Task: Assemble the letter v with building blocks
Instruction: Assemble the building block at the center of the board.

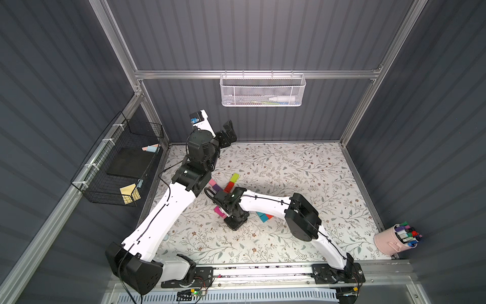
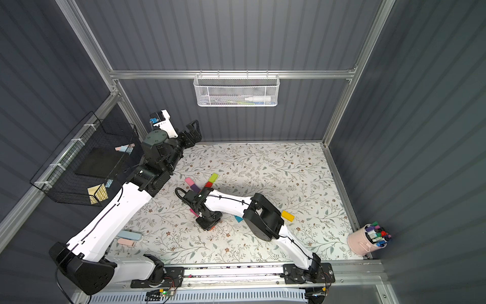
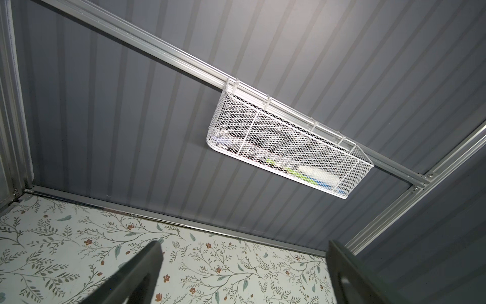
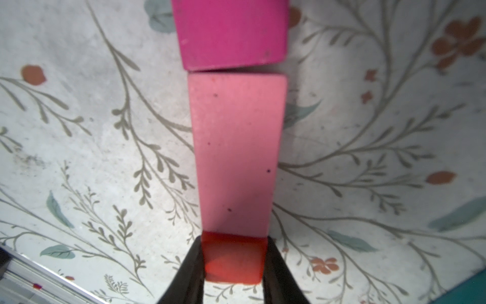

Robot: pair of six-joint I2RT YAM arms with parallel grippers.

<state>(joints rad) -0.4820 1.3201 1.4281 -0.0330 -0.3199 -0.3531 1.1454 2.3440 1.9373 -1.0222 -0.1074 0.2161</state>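
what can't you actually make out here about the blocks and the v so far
Where the purple block line and the lime block line meet: the right wrist covers it in both top views.
Red block in the right end effector: right wrist view, fingers hide its sides; contact with the table unclear.
Teal block: cut off by that view's corner.
White mesh basket contents: left wrist view, blurred behind mesh.
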